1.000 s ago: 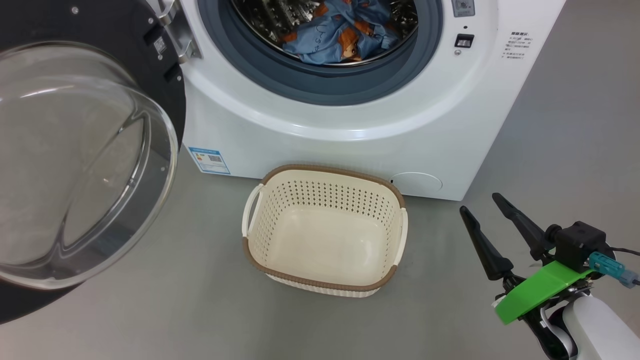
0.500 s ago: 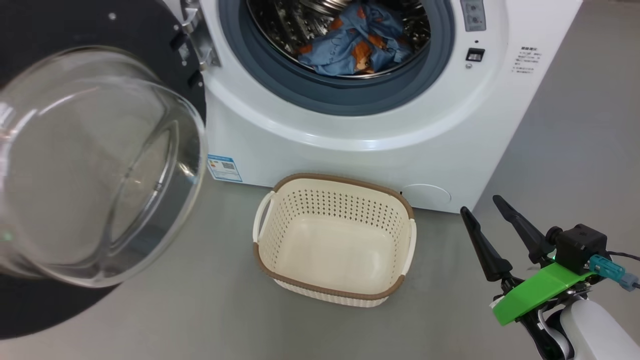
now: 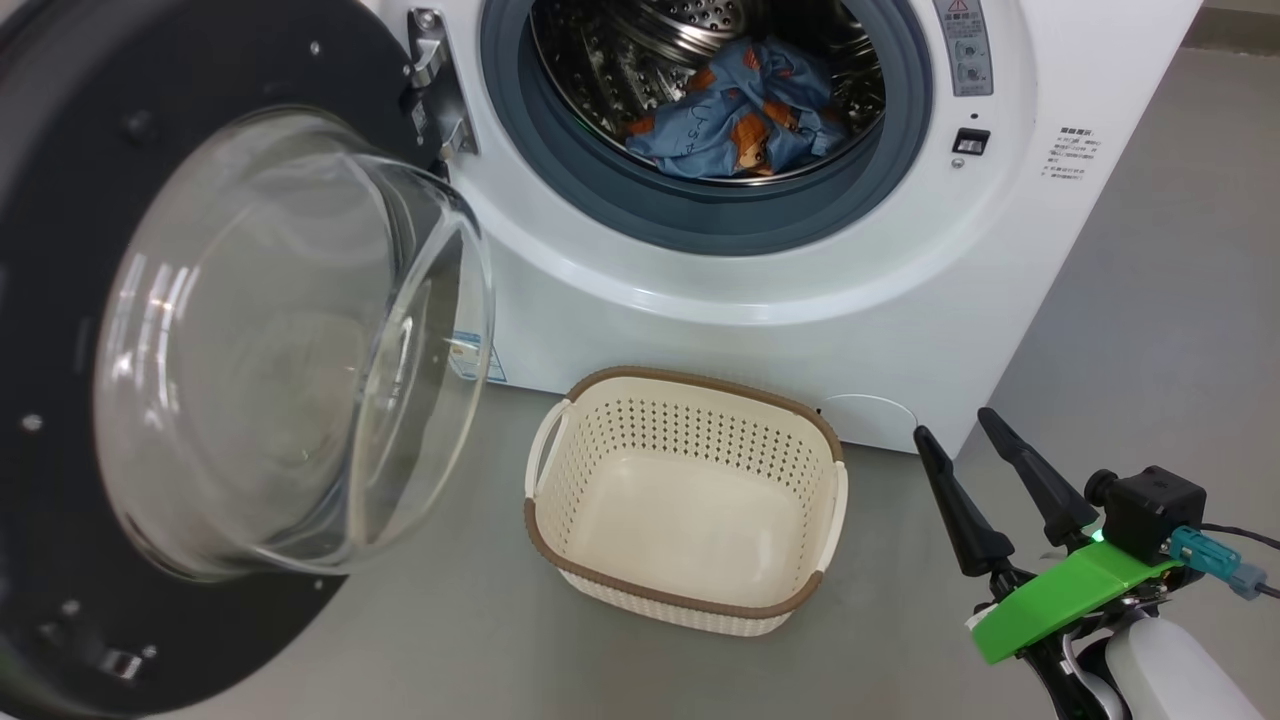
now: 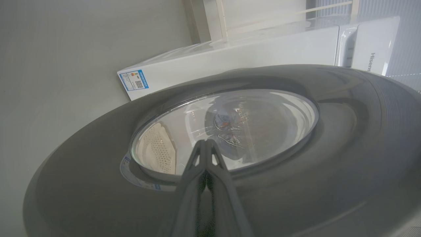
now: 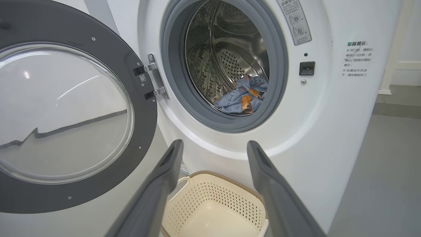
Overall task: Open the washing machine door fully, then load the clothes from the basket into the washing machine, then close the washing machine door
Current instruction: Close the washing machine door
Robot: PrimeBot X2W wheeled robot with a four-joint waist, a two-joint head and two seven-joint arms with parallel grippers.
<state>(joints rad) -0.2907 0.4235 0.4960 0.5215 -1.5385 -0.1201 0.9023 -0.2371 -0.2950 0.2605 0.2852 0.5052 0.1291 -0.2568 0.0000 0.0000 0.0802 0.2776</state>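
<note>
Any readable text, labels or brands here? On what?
"Hisens", rest hidden: top front of the washing machine.
"温馨提示:": heading of the notice on its front; lines below too small.
Too small to read: blue label at its lower corner.
Blurred: warning sticker beside the drum opening.

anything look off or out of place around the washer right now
Nothing stands out. The clothes lie inside the washing machine, with none hanging over the grey gasket. The basket stands upright and empty on the floor in front of it. The washing machine door stands open, and its glass looks intact.
</note>
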